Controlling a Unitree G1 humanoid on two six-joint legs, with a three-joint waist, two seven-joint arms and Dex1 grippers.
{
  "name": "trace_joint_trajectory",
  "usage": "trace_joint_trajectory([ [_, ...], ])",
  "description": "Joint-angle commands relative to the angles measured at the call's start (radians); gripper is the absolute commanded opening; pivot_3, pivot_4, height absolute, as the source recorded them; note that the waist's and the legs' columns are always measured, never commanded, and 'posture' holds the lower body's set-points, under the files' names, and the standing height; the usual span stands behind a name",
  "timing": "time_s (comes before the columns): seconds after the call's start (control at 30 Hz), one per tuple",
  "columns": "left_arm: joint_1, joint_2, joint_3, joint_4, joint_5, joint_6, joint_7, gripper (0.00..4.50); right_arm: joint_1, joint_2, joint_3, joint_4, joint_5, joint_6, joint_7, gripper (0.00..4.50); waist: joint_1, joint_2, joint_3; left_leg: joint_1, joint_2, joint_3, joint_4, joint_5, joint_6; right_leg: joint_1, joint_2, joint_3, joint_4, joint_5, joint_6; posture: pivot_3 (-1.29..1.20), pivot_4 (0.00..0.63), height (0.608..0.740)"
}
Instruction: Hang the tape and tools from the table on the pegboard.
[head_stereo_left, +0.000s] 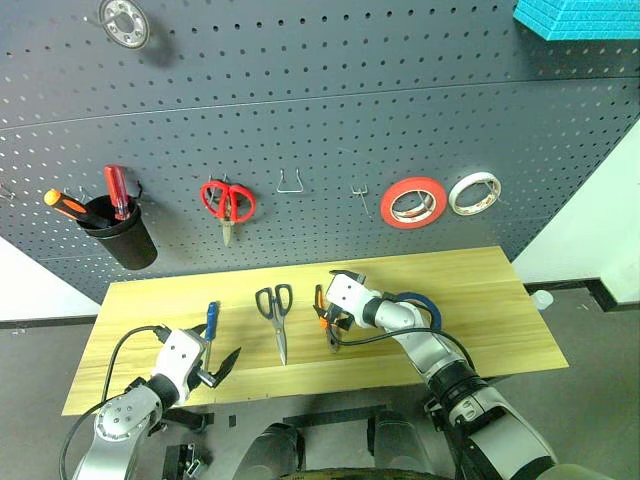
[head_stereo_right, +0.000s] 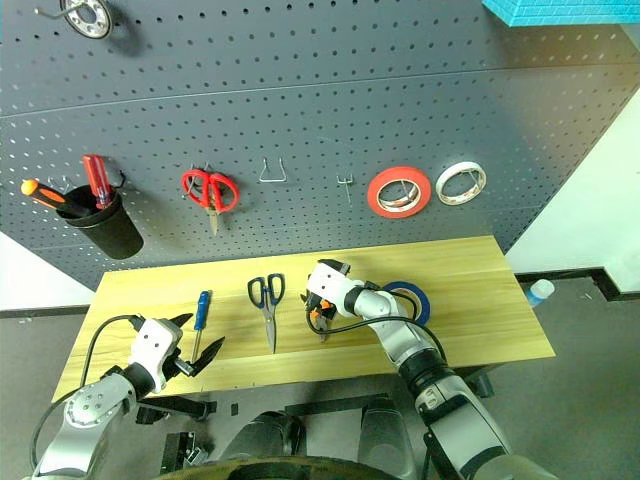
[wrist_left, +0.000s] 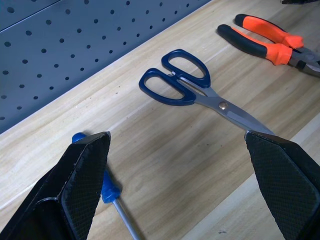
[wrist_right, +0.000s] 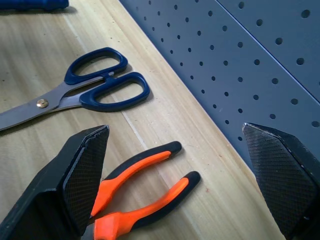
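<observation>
The light wood table (head_stereo_left: 490, 290) stands before the dark grey pegboard (head_stereo_left: 320, 110). On it lie a blue-handled screwdriver (head_stereo_left: 211, 322), steel scissors (head_stereo_left: 275, 312) with dark blue handles, and orange-and-black pliers (wrist_right: 145, 200). The blue tape (head_stereo_right: 412, 297) lies flat to their right, partly hidden by my right arm. My right gripper (wrist_right: 176, 127) hovers open just over the pliers' handles, which lie below the gap between its fingers. My left gripper (wrist_left: 176, 135) is open near the table's front left, pointing past the screwdriver (wrist_left: 107, 192) toward the scissors (wrist_left: 200, 87), holding nothing.
On the pegboard hang red-handled scissors (head_stereo_left: 228, 203), a red tape roll (head_stereo_left: 413, 202), a white roll (head_stereo_left: 474, 193) and a black cup (head_stereo_left: 120, 238) holding red and orange screwdrivers. Two bare hooks (head_stereo_left: 291, 183) (head_stereo_left: 360, 195) sit between the red scissors and the red roll.
</observation>
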Motion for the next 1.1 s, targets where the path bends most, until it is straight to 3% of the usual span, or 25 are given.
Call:
trace_joint_trajectory([
  [0.03, -0.010, 0.006, 0.004, 0.002, -0.007, -0.019, -0.002, 4.50, -0.009, -0.001, 0.000, -0.033, -0.028, -0.042, -0.048, 4.46, 0.000, 0.000, 0.000, -0.001, 0.000, 0.001, 0.000, 0.000, 0.000, -0.001, 0.000, 0.001, 0.000, 0.001, 0.000, -0.03, 0.071, 0.738],
  [0.23, -0.021, 0.006, 0.009, 0.046, -0.001, -0.053, 0.000, 4.50, -0.006, -0.002, -0.003, -0.030, -0.025, 0.000, -0.027, 4.46, 0.000, -0.001, 0.000, -0.002, 0.001, 0.003, 0.000, 0.000, 0.000, -0.003, 0.001, 0.002, 0.000, 0.001, -0.001, -0.03, 0.073, 0.738],
  [0.6, -0.017, 0.002, 0.011, 0.097, -0.010, -0.088, -0.001, 4.50, 0.057, 0.000, -0.091, -0.184, 0.172, 0.274, 0.168, 4.46, 0.001, -0.001, 0.000, -0.002, 0.002, 0.004, 0.001, 0.000, 0.000, -0.004, 0.002, 0.002, 0.000, 0.002, -0.002, -0.03, 0.078, 0.738],
  [0.8, -0.030, -0.016, 0.015, 0.103, -0.020, -0.069, 0.016, 4.50, 0.042, 0.002, -0.093, -0.171, 0.136, 0.309, 0.102, 4.46, 0.003, -0.001, 0.001, -0.002, 0.003, 0.004, 0.001, 0.000, 0.000, -0.004, 0.002, 0.002, 0.000, 0.002, -0.001, -0.02, 0.085, 0.738],
  [1.1, -0.016, -0.069, 0.069, -0.004, -0.086, 0.023, 0.092, 4.50, 0.071, 0.006, -0.105, -0.254, 0.152, 0.364, 0.070, 4.46, 0.016, -0.012, 0.032, -0.004, 0.004, 0.004, 0.003, 0.000, 0.001, -0.005, 0.003, 0.002, 0.000, 0.003, -0.002, 0.03, 0.169, 0.738],
])
